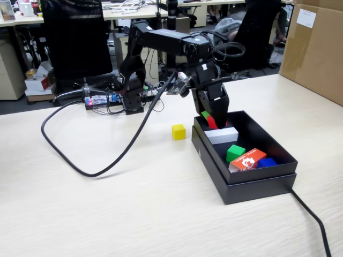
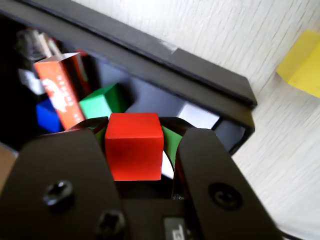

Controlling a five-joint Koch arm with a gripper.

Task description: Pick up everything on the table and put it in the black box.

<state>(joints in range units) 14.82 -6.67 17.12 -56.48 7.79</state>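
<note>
My gripper (image 1: pixel 212 120) is shut on the red cube (image 1: pixel 213 122) and holds it over the back left corner of the black box (image 1: pixel 257 187). In the wrist view the red cube (image 2: pixel 134 145) sits between the green-lined jaws of the gripper (image 2: pixel 136 125), above the box floor. The green cube (image 1: pixel 235 152) lies inside the box and also shows in the wrist view (image 2: pixel 102 101). The yellow cube (image 1: pixel 178 131) rests on the beige table (image 1: pixel 134 214), left of the box; it shows in the wrist view (image 2: pixel 302 65) at the right edge.
Inside the box lie a white block (image 1: pixel 222 135), an orange packet (image 1: pixel 248 159) and a blue thing (image 1: pixel 266 162). A big brown carton (image 1: pixel 316 48) stands at the right. A black cable (image 1: pixel 107 160) loops across the table; another cable (image 1: pixel 316 225) runs from the box's near corner.
</note>
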